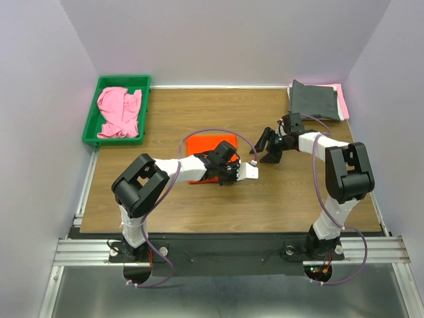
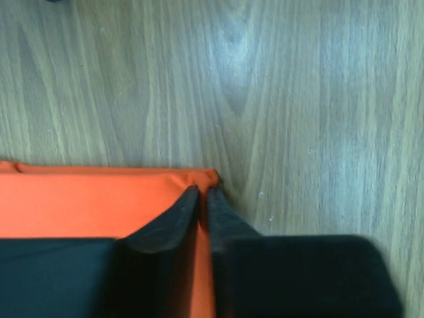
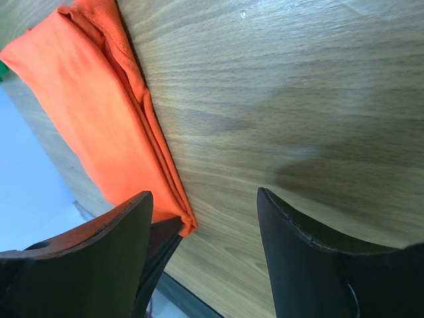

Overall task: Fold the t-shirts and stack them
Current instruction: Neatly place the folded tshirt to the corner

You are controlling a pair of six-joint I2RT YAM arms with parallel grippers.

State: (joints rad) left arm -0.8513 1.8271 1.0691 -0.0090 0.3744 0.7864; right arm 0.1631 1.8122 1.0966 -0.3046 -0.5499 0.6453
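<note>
Folded orange t-shirt (image 1: 211, 143) lies mid-bench (image 1: 278, 192), left claw (image 2: 202, 193) clamped on one corner, right claw (image 3: 202, 195) apart over bare wood beside it; cloth looks light, limp, layers probably slide, so best pinch all layers at corners.

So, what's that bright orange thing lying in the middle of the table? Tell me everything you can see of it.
It is an orange t-shirt of soft, finely knit cloth, folded into a flat rectangle, with several layers showing along its edges. It lies flat on the wooden table, near the middle. The left gripper pinches one corner between its black fingers. Nothing else touches it; the right gripper hangs open just beside its edge.
</note>
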